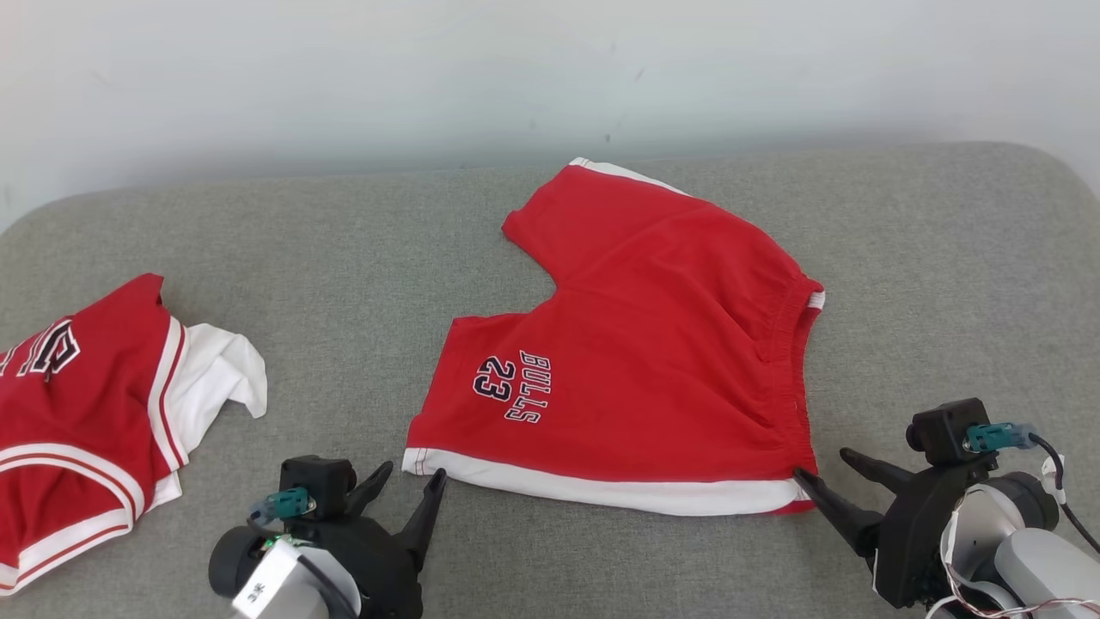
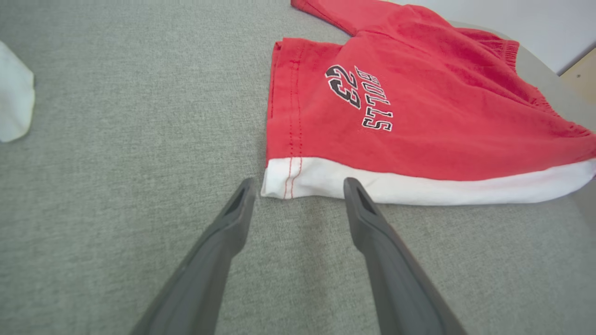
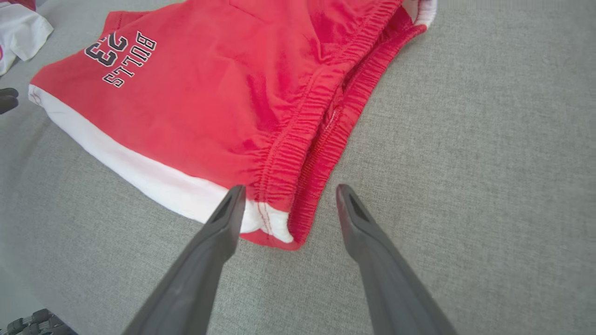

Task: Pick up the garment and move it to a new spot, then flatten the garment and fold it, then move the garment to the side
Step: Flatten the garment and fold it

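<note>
Both sets of jaws wide, empty | left jaws at red shorts [image 1: 653, 361], white hem corner [image 2: 279, 184] | right jaws straddling waistband corner [image 3: 288, 232] | grey cushion [image 1: 344, 241] underneath

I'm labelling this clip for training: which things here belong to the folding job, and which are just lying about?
In the job:
- red shorts, spread on the grey cushion
- left gripper, open at their near leg corner
- right gripper, open at their near waistband corner

Lying about:
- red and white jersey, off to the left
</note>
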### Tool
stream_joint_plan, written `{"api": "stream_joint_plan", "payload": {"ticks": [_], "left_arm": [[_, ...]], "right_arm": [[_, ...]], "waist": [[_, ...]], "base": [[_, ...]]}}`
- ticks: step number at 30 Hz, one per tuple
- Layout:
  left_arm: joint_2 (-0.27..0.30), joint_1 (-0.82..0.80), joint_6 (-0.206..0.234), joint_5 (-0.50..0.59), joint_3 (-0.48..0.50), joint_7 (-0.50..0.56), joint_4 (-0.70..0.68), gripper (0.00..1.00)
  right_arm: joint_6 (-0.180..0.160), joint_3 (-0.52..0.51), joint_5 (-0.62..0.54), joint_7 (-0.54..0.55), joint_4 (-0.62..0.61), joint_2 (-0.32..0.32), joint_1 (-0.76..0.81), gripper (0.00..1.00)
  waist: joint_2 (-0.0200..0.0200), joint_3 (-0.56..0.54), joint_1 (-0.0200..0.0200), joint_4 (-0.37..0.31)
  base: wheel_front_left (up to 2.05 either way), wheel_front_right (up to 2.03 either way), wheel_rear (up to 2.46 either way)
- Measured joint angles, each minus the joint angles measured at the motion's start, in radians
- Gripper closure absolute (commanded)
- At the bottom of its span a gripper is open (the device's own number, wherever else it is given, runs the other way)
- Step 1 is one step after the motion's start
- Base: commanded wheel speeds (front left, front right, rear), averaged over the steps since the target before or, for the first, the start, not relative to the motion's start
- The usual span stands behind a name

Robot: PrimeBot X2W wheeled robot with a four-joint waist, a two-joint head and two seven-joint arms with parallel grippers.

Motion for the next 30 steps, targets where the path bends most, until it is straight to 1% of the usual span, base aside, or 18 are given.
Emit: {"api": "stream_joint_plan", "payload": {"ticks": [6, 13, 18, 21, 26, 27, 28, 29, 30], "left_arm": [[0.04, 0.061, 0.016, 0.0, 0.017, -0.002, -0.073, 0.0], [0.056, 0.055, 0.017, 0.051, 0.038, -0.009, -0.114, 0.0], [0.042, 0.037, 0.017, 0.081, 0.065, 0.011, -0.086, 0.0], [0.038, 0.009, 0.017, 0.115, 0.078, 0.031, -0.061, 0.0], [0.012, 0.005, 0.017, 0.126, 0.091, 0.067, -0.045, 0.0], [0.007, 0.005, 0.017, 0.13, 0.091, 0.074, -0.041, 0.0], [0.004, 0.004, 0.017, 0.139, 0.089, 0.083, -0.034, 0.0], [0.001, 0.003, 0.017, 0.145, 0.091, 0.09, -0.029, 0.0], [-0.004, 0.001, 0.017, 0.149, 0.094, 0.09, -0.024, 0.01]], "right_arm": [[-0.038, 0.0, -0.021, -0.026, -0.077, -0.006, 0.048, 0.0], [-0.087, 0.04, -0.103, -0.022, -0.119, -0.021, 0.06, 0.0], [-0.115, 0.046, -0.136, -0.015, -0.124, -0.029, 0.057, 0.0], [-0.123, 0.054, -0.148, -0.006, -0.127, -0.03, 0.041, 0.0], [-0.132, 0.055, -0.158, 0.003, -0.133, -0.028, 0.005, 0.0], [-0.132, 0.058, -0.16, 0.004, -0.132, -0.027, 0.001, 0.04], [-0.132, 0.061, -0.164, 0.004, -0.132, -0.026, -0.002, 0.28], [-0.132, 0.063, -0.165, 0.007, -0.132, -0.026, -0.003, 0.62], [-0.132, 0.067, -0.168, 0.012, -0.132, -0.026, -0.003, 0.86]], "waist": [[0.0, -0.004, -0.0001, -0.01], [0.0, 0.016, 0.0, -0.016], [0.0001, 0.035, 0.0, -0.015], [0.0002, 0.047, 0.0, -0.011], [0.0002, 0.064, 0.0001, -0.006], [0.0002, 0.066, 0.0001, -0.006], [0.0002, 0.068, 0.0001, -0.005], [0.0002, 0.069, 0.0, -0.005], [0.0002, 0.07, 0.0001, -0.004]], "base": [[0.0, 0.0, 0.0], [0.0, 0.0, 0.0], [0.0, 0.0, 0.0], [0.0, 0.0, 0.0], [0.0, 0.0, 0.0], [0.0, 0.0, 0.0], [0.0, 0.0, 0.0], [0.0, 0.0, 0.0], [0.0, 0.0, 0.0]]}}
